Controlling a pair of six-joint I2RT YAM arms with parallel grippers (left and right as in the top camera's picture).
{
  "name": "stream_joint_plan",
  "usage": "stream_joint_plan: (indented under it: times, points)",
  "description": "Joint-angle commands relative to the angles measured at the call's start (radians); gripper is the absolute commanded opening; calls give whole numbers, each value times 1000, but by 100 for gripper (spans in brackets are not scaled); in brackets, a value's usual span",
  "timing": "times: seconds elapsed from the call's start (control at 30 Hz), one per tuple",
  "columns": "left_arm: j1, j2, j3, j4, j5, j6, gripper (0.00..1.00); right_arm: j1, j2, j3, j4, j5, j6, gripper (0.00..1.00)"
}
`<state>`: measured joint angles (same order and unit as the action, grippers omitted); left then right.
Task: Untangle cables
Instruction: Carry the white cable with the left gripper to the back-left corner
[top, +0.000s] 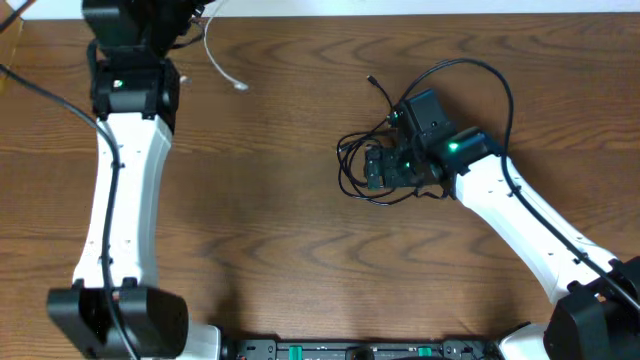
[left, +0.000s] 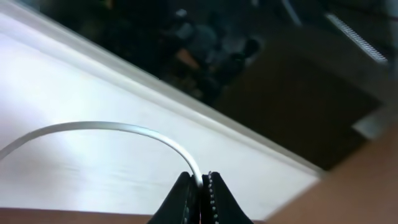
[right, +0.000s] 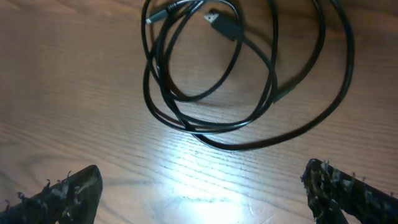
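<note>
The white cable (top: 222, 63) runs from under the left arm at the table's far left, its plug end hanging over the wood. My left gripper (left: 200, 180) is shut on the white cable (left: 112, 127), which arcs away to the left. The black cables (top: 360, 165) lie coiled together mid-right; in the right wrist view their loops (right: 249, 81) overlap, with small plugs at the top. My right gripper (right: 202, 190) is open and empty, fingers wide apart well above the table, over the black loops (top: 385, 170).
A thicker black arm cable (top: 480, 75) loops over the right wrist. The table's far edge (left: 186, 106) and dark space beyond it show in the left wrist view. Bare wood lies between the two arms.
</note>
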<state>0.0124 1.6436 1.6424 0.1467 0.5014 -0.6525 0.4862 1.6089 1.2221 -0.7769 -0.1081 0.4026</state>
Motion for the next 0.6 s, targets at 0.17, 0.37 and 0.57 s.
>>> stream_joint_plan:
  times: [0.17, 0.37, 0.57]
  points:
    - [17, 139, 2, 186, -209, 290, 7, 0, -11, -73, 32, -2, 11, 99]
    - [124, 274, 24, 300, -315, 331, 7, 0, -11, -123, 40, -2, 12, 99]
    - [269, 427, 40, 295, -315, 339, 8, 0, -11, -127, 53, -2, 12, 99]
